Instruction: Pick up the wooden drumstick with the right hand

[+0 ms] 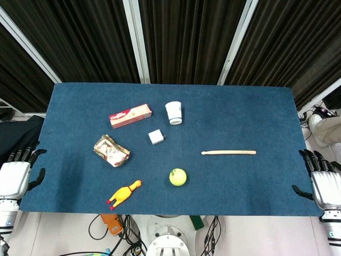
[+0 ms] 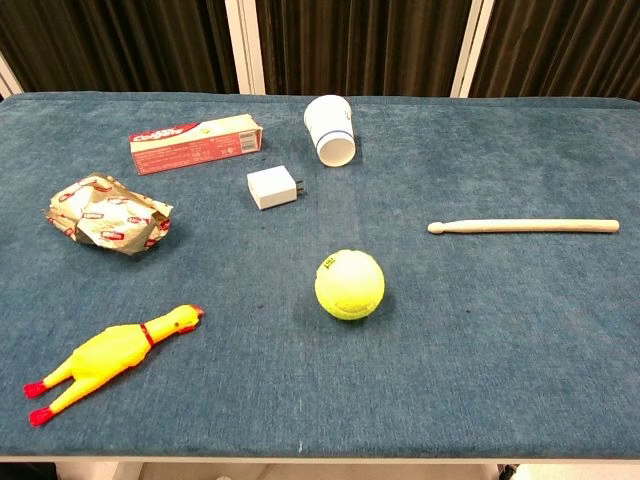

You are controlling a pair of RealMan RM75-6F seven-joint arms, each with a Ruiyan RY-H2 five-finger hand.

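Note:
The wooden drumstick [image 1: 228, 152] lies flat on the blue table, right of centre, its tip pointing left; in the chest view the drumstick [image 2: 523, 226] shows at mid right. My right hand [image 1: 324, 181] hangs off the table's right front corner, well to the right of the stick, fingers apart and holding nothing. My left hand [image 1: 16, 175] sits off the left front corner, also empty with fingers spread. Neither hand appears in the chest view.
On the blue table [image 1: 256, 106] lie a tennis ball [image 1: 178, 177], a yellow rubber chicken [image 1: 124, 193], a crumpled snack wrapper [image 1: 111, 151], a toothpaste box [image 1: 130, 116], a white charger [image 1: 156, 137] and a paper cup [image 1: 174, 112]. Cables hang below the front edge.

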